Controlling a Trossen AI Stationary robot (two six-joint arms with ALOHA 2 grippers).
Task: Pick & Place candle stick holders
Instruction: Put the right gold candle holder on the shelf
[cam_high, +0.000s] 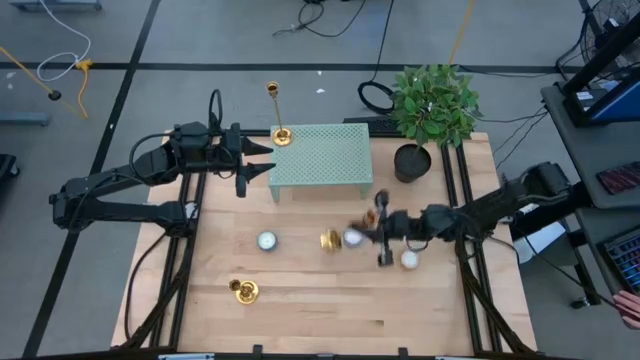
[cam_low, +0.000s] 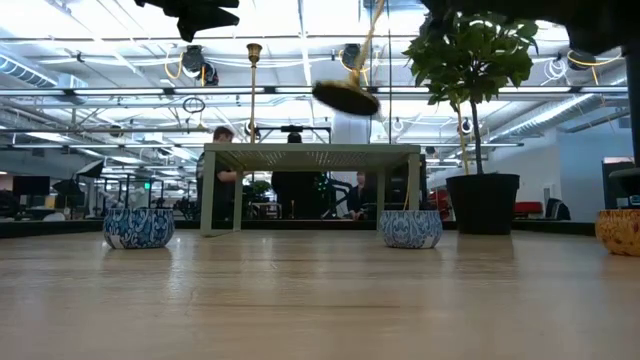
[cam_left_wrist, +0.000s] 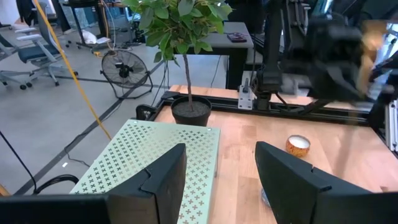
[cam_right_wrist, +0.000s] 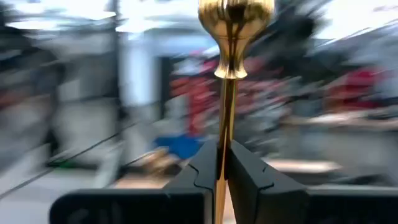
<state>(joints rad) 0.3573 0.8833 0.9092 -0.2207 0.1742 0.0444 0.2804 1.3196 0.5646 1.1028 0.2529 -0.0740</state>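
One gold candlestick (cam_high: 278, 132) stands upright on the back left corner of the small green perforated table (cam_high: 325, 158); it also shows in the low view (cam_low: 253, 95). My left gripper (cam_high: 262, 160) is open and empty at that table's left edge, just in front of this candlestick; its fingers (cam_left_wrist: 165, 180) hang over the green top. My right gripper (cam_high: 382, 238) is shut on the thin stem of a second candlestick (cam_right_wrist: 222, 124), held tilted in the air with its round base (cam_low: 345, 97) off the wood. A third gold candlestick (cam_high: 243, 290) stands on the wood at the front left.
A potted plant (cam_high: 430, 110) stands at the green table's right end. Small white tea-light candles (cam_high: 267, 240) (cam_high: 409, 259) in patterned cups (cam_low: 138, 227) sit on the wood in front of the green table. People sit in the room behind (cam_low: 222, 160).
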